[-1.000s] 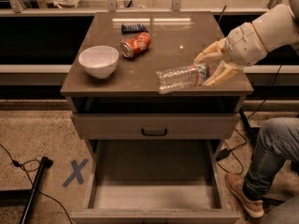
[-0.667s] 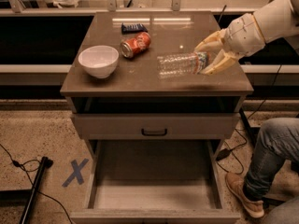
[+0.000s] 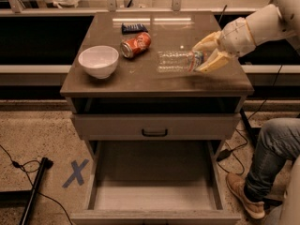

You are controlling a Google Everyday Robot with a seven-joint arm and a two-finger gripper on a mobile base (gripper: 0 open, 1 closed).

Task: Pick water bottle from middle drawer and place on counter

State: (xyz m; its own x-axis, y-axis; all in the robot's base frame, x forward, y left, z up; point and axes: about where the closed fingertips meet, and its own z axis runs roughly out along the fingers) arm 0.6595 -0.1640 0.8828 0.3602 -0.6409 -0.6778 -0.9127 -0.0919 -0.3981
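Camera view: the gripper (image 3: 197, 60) is positioned over the counter (image 3: 154, 86) near its 3 o'clock edge. Its fingers are clamped on the neck end of the water bottle (image 3: 174, 61). The bottle lies horizontal, base toward 9 o'clock; contact with the slab cannot be determined. The orange soda can (image 3: 136, 44) lies at the bottle's 10 o'clock and the white bowl (image 3: 98, 61) at its 9 o'clock. The middle drawer (image 3: 154, 193) stands pulled open at the counter's 6 o'clock.

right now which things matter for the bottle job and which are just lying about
Job: water bottle, held on its side in the gripper over the counter; open middle drawer.
Lying about: white bowl, orange soda can, dark packet on the counter; blue tape X on floor.
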